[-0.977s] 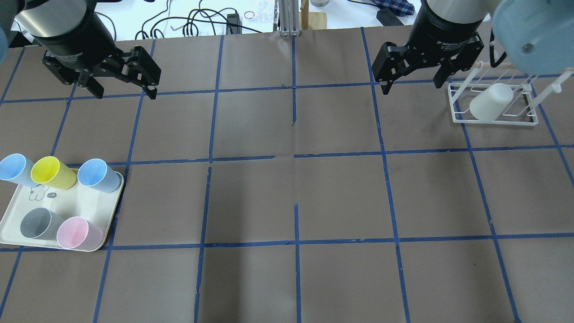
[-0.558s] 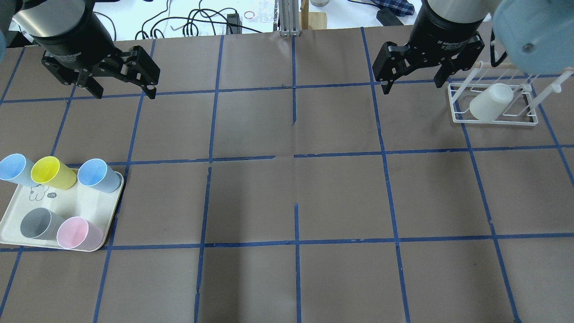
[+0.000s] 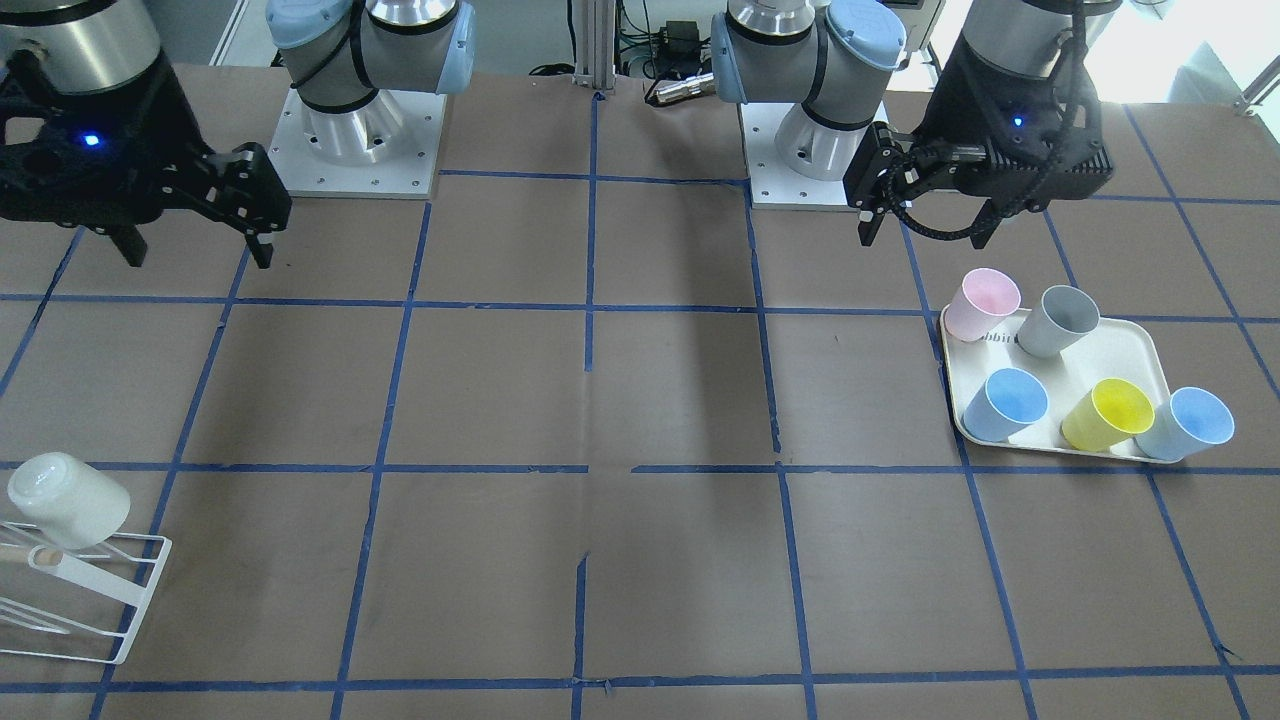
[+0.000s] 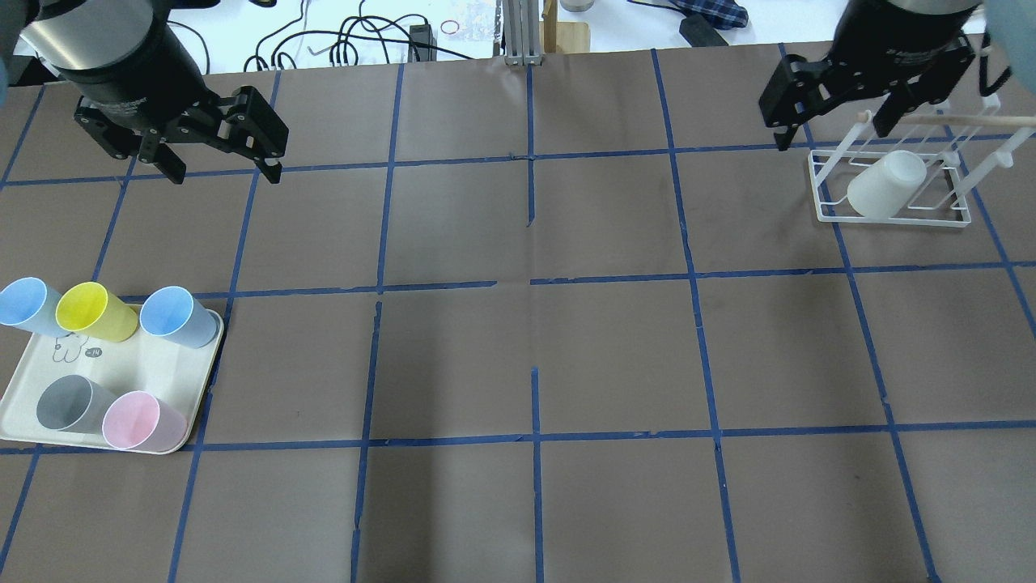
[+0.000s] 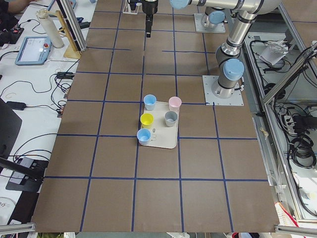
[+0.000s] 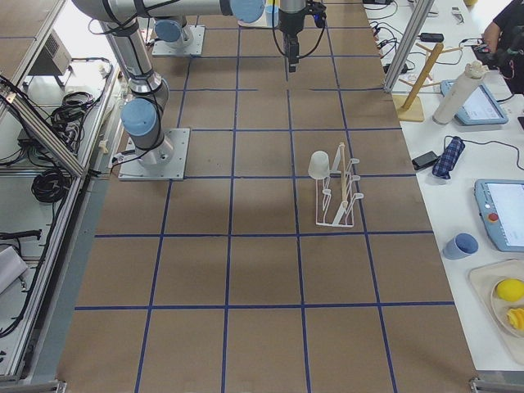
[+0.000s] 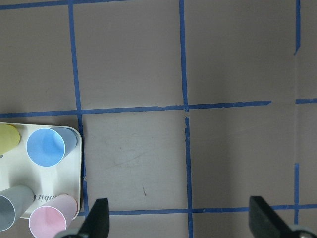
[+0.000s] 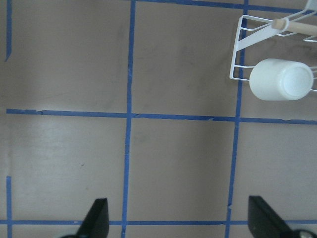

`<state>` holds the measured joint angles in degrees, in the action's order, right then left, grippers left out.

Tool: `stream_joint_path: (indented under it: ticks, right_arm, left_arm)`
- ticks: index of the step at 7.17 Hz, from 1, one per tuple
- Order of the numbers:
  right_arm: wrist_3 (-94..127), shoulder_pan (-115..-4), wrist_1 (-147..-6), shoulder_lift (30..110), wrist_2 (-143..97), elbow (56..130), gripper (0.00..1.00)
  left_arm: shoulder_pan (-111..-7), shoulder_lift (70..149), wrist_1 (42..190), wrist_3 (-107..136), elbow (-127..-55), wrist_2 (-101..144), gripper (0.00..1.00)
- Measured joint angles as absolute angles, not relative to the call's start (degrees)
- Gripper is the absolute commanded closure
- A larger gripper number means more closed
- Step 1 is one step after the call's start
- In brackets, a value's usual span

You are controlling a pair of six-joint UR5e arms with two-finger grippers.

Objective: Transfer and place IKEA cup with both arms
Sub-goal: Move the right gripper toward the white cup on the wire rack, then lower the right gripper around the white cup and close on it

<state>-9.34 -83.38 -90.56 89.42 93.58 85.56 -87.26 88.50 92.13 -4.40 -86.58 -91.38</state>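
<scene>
The off-white IKEA cup (image 4: 882, 185) sits upside down and tilted on a white wire rack (image 4: 890, 220) at the far right; it also shows in the front view (image 3: 68, 498) and the right wrist view (image 8: 281, 79). My right gripper (image 4: 834, 138) is open and empty, hanging above the table just left of and behind the rack, apart from the cup; the front view (image 3: 198, 258) shows it too. My left gripper (image 4: 225, 172) is open and empty at the far left, high above the table, well behind the tray.
A cream tray (image 4: 146, 364) at the near left holds a pink cup (image 4: 133, 421), a grey cup (image 4: 69, 403), a yellow cup (image 4: 89, 312) and two blue cups (image 4: 174, 316). A wooden dowel (image 4: 955, 120) tops the rack. Blue tape lines grid the brown table.
My right gripper has moved to the right and slightly away, closer to the rack and cup, still open. The left gripper has barely moved.
</scene>
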Motion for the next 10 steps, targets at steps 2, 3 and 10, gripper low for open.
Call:
stream_joint_path:
  ticks: [2, 3, 10]
  right_arm:
    - [-15.9, -75.3, -91.1, 89.2, 93.3, 85.2, 0.0]
    - [-18.6, -71.9, -92.4, 88.5, 92.5, 85.5, 0.0]
    - [-22.9, -67.6, -107.6, 71.4, 90.6, 88.7, 0.0]
  left_arm:
    - [-87.2, 88.6, 92.1, -4.3, -87.1, -91.2, 0.0]
    - [-87.2, 88.7, 92.0, -4.3, -87.0, -91.2, 0.0]
    - [-87.3, 89.1, 91.5, -4.3, -87.2, -91.3, 0.0]
